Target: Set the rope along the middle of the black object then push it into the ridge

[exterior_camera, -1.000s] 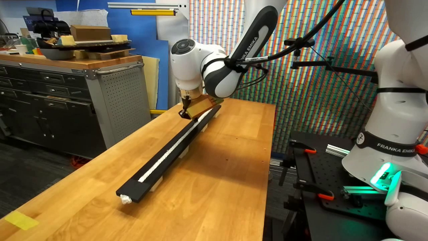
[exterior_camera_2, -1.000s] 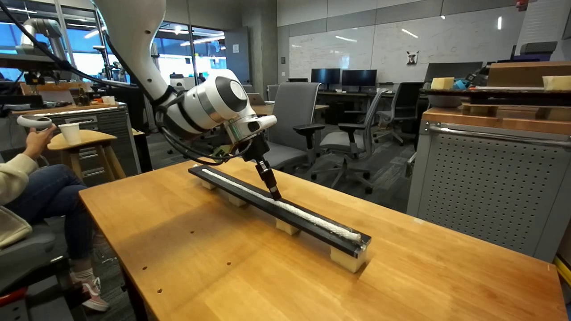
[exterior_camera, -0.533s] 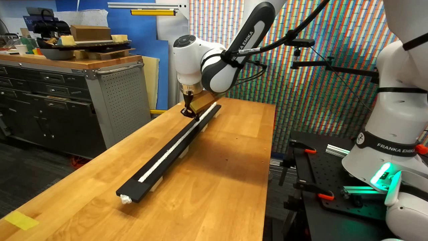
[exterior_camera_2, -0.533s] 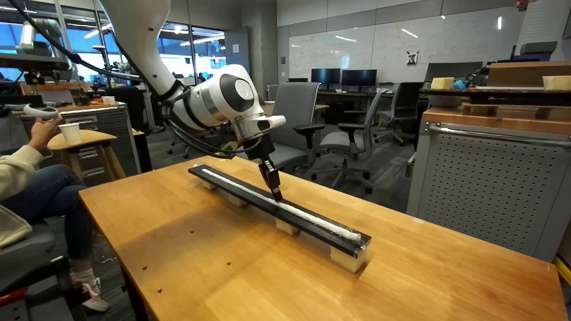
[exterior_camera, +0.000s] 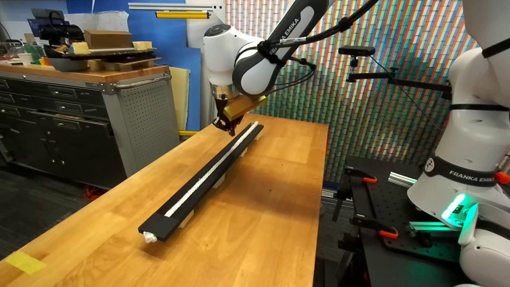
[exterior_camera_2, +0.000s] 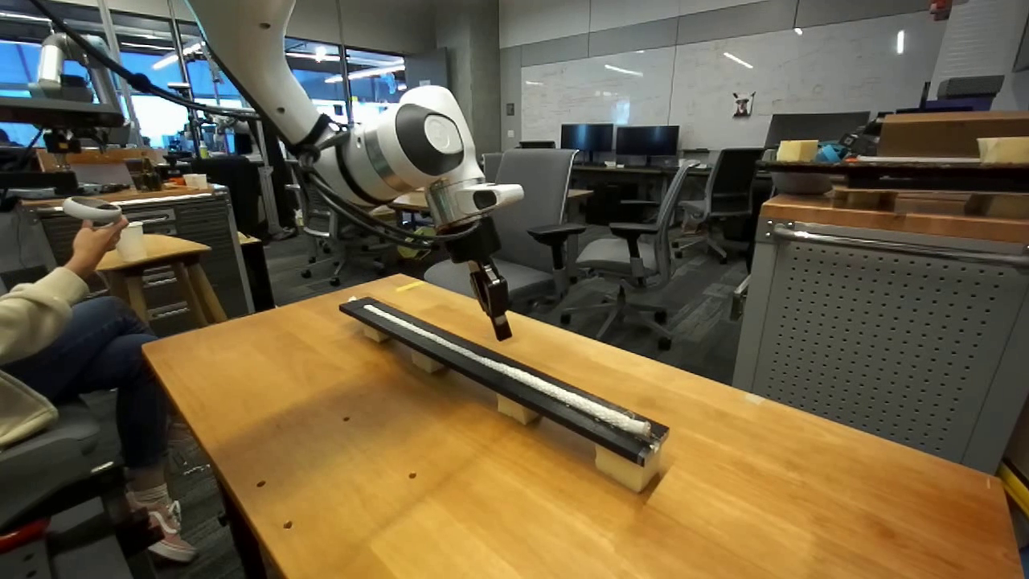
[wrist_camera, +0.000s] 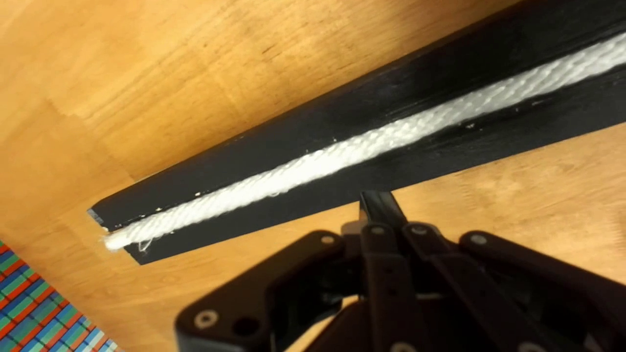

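the pincer [exterior_camera_2: 502,331] hangs in the air, leaning a little, its fingers [wrist_camera: 380,210] pressed together into one narrow point. just above its tips are a gold-coloured box [exterior_camera: 241,107] at the wrist and the white arm [exterior_camera: 259,75]. just beside the tips, lower down and apart from them, runs the black bar [wrist_camera: 440,151]; in the wrist view the fingertips cover part of its edge. near the pincer too, and apart from it, the white rope [wrist_camera: 313,168] lies straight along the middle of that bar. it hides the ridge, so i cannot tell how deep it sits there. at the bar end nearer the pincer the rope pokes slightly past the bar, with a loose thread [wrist_camera: 145,245] curling out. at the end farther from the pincer, a stretch of plain black parts the rope from a white tuft [exterior_camera: 150,237]. below the bar, lower than the pincer, four pale blocks [exterior_camera_2: 627,469] hold it off the table [exterior_camera_2: 482,498]. farther from the pincer than the tuft, a strip of yellow tape [exterior_camera: 26,262] is stuck to the tabletop. past the table edge behind the pincer, in an exterior view, stand grey chairs [exterior_camera_2: 534,209]. well apart from the pincer are a perforated metal cart [exterior_camera_2: 884,346], a white robot base [exterior_camera: 464,135] with a green light [exterior_camera: 453,205], and a seated person [exterior_camera_2: 32,322] with a white controller [exterior_camera_2: 91,211]. farthest from the pincer hangs a whiteboard [exterior_camera_2: 595,92].
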`<move>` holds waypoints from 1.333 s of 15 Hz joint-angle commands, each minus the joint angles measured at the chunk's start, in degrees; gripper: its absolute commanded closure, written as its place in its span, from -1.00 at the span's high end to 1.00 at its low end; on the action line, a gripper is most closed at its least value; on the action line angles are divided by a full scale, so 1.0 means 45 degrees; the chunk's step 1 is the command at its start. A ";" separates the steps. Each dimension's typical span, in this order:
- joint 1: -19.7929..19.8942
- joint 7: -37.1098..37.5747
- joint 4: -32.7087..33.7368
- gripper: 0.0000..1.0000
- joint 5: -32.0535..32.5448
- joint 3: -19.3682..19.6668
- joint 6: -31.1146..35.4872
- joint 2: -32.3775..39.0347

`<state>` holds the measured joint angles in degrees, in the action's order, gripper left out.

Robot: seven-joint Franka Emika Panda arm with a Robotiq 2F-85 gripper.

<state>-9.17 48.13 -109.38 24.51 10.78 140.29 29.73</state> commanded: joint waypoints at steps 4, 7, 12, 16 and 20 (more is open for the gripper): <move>0.0232 -0.0621 0.1192 -0.99 -0.0463 -0.0030 -0.1084 0.0848; 0.0475 -0.0872 0.1726 -0.99 -0.0792 -0.0107 -0.1105 0.1542; 0.0684 -0.1328 0.2143 -0.99 -0.1414 0.0009 -0.1278 0.2117; 0.0758 -0.1279 0.1594 -0.99 -0.1787 0.0101 -0.1093 0.1734; 0.0520 -0.0679 0.1065 -0.99 -0.1680 0.0464 -0.0812 0.1285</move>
<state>-6.50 44.08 -102.29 17.27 11.36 135.79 37.15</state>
